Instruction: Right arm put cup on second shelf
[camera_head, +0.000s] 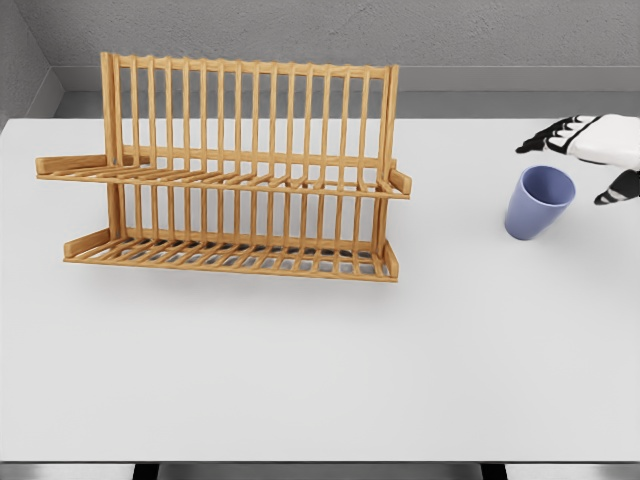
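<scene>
The blue cup (539, 202) stands on the table (320, 370), just under the right hand (590, 150), fingers spread, holding nothing.

Right hand (590, 152) at the far right of the table (320, 370), fingers spread and holding nothing. Just below and left of it, near the fingertips but apart, cup (538, 202), upright on the table. Well to the left of hand and cup, rack (230, 170), standing on the table with two shelves, one above the other.
</scene>
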